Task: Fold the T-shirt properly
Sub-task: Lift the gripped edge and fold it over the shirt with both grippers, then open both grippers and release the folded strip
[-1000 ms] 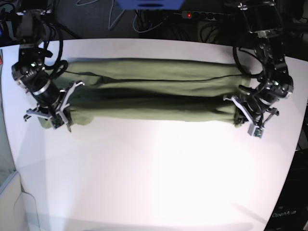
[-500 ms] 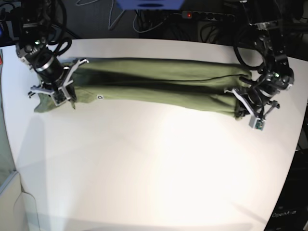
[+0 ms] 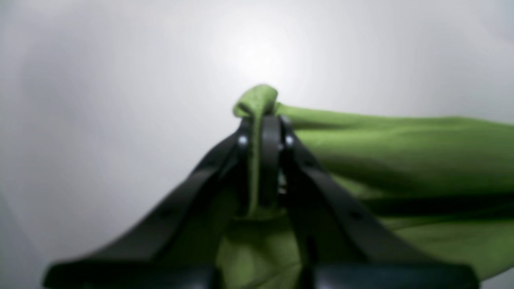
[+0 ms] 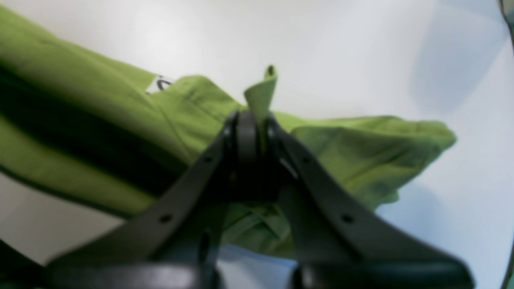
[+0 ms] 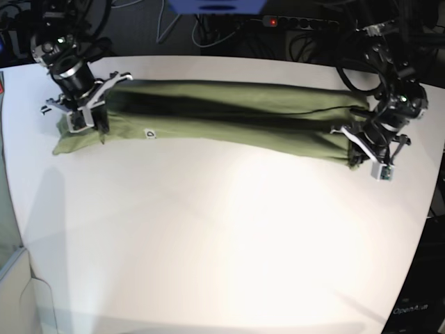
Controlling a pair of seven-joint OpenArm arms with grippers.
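The olive-green T-shirt [image 5: 229, 118] lies as a long narrow band across the far part of the white table [image 5: 222, 236]. My left gripper [image 5: 367, 154] is shut on the band's right end; the left wrist view shows a pinch of green cloth [image 3: 257, 102] between its fingers [image 3: 271, 132]. My right gripper [image 5: 82, 124] is shut on the band's left end; the right wrist view shows a cloth fold [image 4: 263, 94] sticking up between its fingers [image 4: 245, 128]. A small white tag [image 5: 149, 133] shows near the left end, and in the right wrist view [image 4: 158, 84].
Dark cables and a power strip [image 5: 288, 22] lie beyond the table's far edge. A blue object [image 5: 215, 5] sits at the top middle. The table's right edge [image 5: 427, 209] runs close to my left gripper.
Both grippers have carried the near edge of the shirt away toward the far side of the table, narrowing the band. The right gripper moved farther; the white tag has come into view.
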